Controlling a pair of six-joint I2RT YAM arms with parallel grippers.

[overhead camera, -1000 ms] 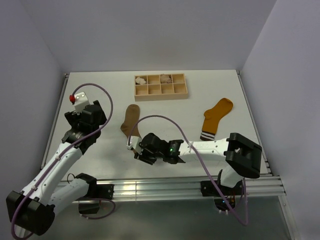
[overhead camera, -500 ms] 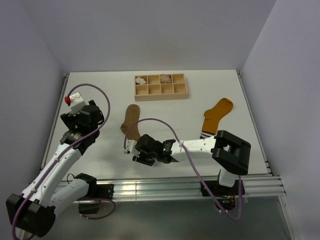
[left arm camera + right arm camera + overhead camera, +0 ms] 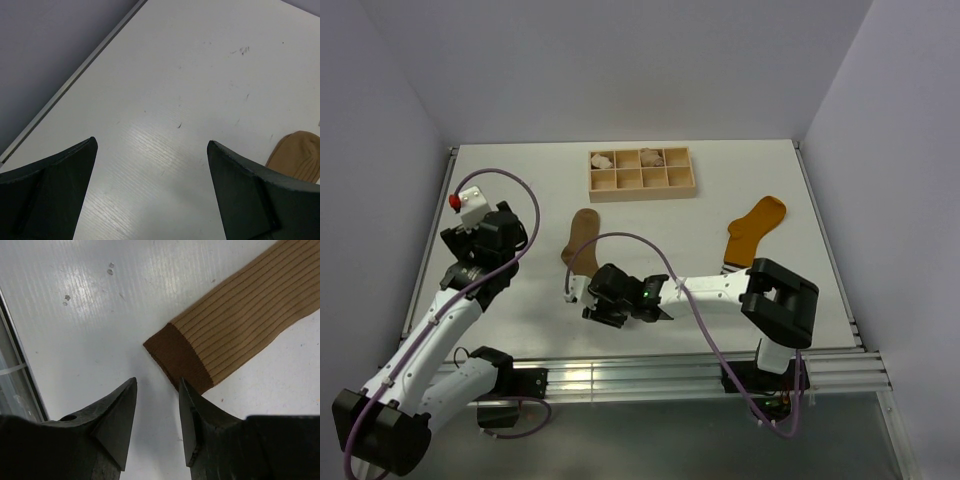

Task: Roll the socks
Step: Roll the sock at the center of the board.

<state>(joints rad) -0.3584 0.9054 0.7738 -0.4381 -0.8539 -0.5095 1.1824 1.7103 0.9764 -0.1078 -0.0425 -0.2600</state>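
wooden tray (image 3: 642, 172) with eight compartments sits at the far side of the table (image 3: 750, 180), seen from above. pale fabric bundles (image 3: 603, 159) lie in two cells of its far row, the leftmost and the third along, and the rest look bare. the tan sock (image 3: 583, 238) lies flat in front of the tray. the mustard sock (image 3: 752, 233) lies well apart to the right, striped cuff toward the near edge. the right arm stretches low across the near table, its right gripper (image 3: 582, 295) at the tan sock's near end. it has sunk slightly lower than a second ago, its elbow drawn in. the left arm has pulled slightly back and left. socks and tray lie as before.

left wrist view: the left gripper (image 3: 151, 142) is spread wide over bare table and holds nothing. a rounded tan sock end (image 3: 300, 155) shows off to the right.

right wrist view: the right gripper (image 3: 157, 385) is partly parted and grasps nothing. one fingertip (image 3: 186, 395) is at the sock's (image 3: 245, 315) dark brown end (image 3: 177, 357).
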